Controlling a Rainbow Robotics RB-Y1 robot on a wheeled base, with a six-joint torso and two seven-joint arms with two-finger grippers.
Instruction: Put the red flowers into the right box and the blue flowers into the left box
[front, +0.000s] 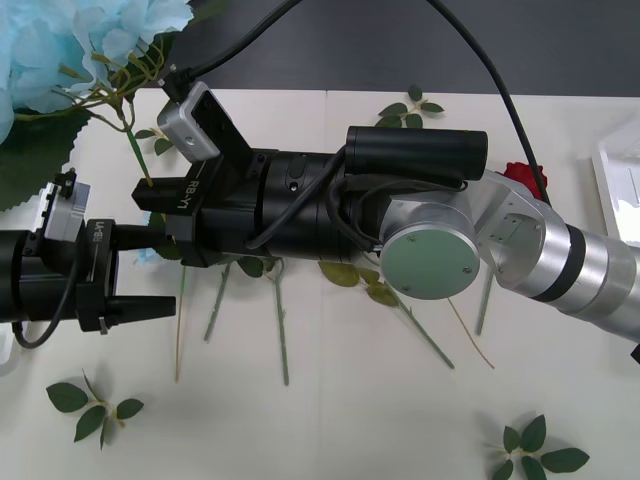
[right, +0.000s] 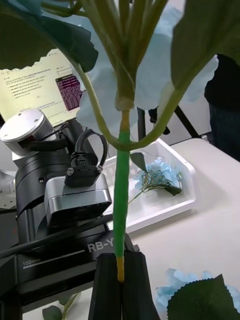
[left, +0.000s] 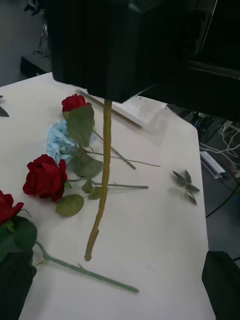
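Black fingers of the right gripper (right: 120, 285) are pinched hard on the stem of a blue flower (right: 150, 75), and the pale cluster towers above the wrist camera with big green leaves fanning out. From the front, that right arm reaches across to the robot's left, with the bloom (front: 90, 40) held high at the counter's far left corner. The left gripper (front: 135, 270) sits just beside it, fingers spread and holding nothing. Its wrist view looks past the hanging stem (left: 102, 190) at red flowers (left: 46, 177) lying on the counter (left: 160, 250), with another blue cluster (left: 59, 142) among them.

Carry step, then: one blue flower is lifted and bound for the left box (right: 160, 205), which already holds a small blue bloom. Next call is a short move of the left gripper to the stem, then closing its fingers to take the flower from the right gripper. The right box (front: 620, 190) peeks in at the far edge, and what looks like a red bloom (front: 522, 175) hides behind the arm.

Readable lettering: "RB-Y1" on the gripper body, "100mm" on the mount.
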